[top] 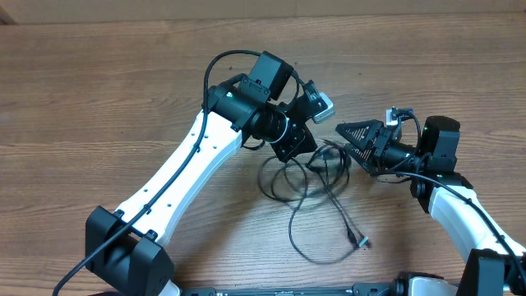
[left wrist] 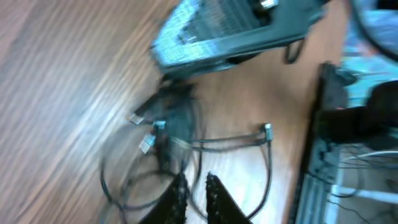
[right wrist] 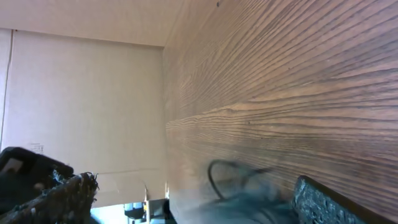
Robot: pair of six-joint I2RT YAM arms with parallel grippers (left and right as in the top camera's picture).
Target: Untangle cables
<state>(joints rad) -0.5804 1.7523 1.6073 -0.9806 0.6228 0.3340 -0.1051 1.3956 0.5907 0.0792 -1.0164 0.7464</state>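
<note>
Just ahead of the left pincer (left wrist: 196, 186), nearly shut with only a sliver of gap, lie the cables (top: 325, 164), tangled on the table (top: 123, 74). Can't tell if a strand is pinched. Opposite, the right pincer (top: 345, 141) gapes wide, gripping nothing, the cables just before its tips.

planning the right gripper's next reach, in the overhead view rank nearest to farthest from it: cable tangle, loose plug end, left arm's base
1. cable tangle, just left of the right gripper
2. loose plug end, below it in the picture
3. left arm's base, far lower left
</note>
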